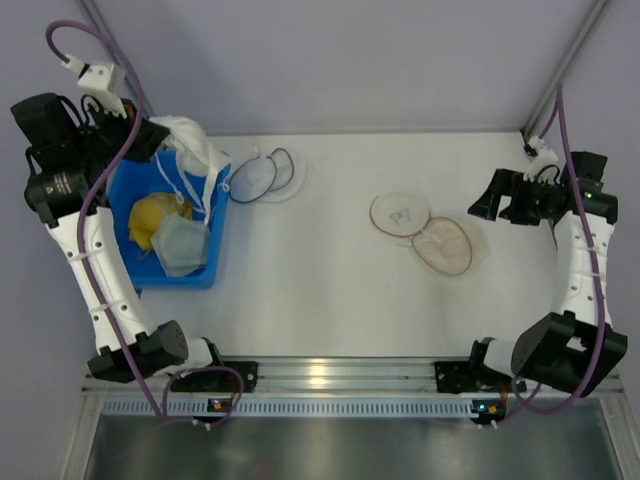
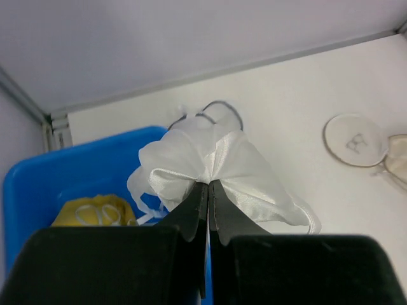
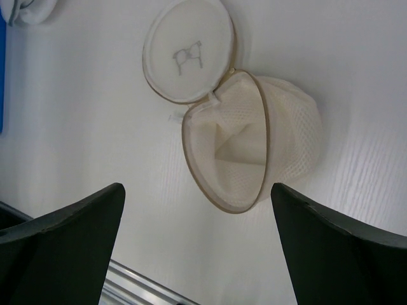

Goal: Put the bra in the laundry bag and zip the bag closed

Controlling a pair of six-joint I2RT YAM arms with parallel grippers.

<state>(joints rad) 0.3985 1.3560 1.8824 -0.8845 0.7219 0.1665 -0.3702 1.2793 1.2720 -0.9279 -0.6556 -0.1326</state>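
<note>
My left gripper (image 2: 208, 185) is shut on the white bra (image 2: 213, 155), pinching its bunched middle so the cups and a thin strap hang down. In the top view the left gripper (image 1: 158, 138) holds the bra (image 1: 192, 143) above the far right corner of the blue bin. The laundry bag (image 1: 443, 246) lies open on the table right of centre, its tan rim up and its round lid (image 1: 400, 212) flipped to the left. In the right wrist view the open bag (image 3: 254, 149) lies just beyond my right gripper (image 3: 197, 190), which is open and empty. My right gripper (image 1: 478, 205) hovers right of the bag.
A blue bin (image 1: 195, 275) at the left holds a yellow bundle of cloth (image 1: 150, 220) and a pale mesh piece (image 1: 180, 245). A round mesh pouch with a black rim (image 1: 262, 175) lies just right of the bin. The table's back edge meets the wall.
</note>
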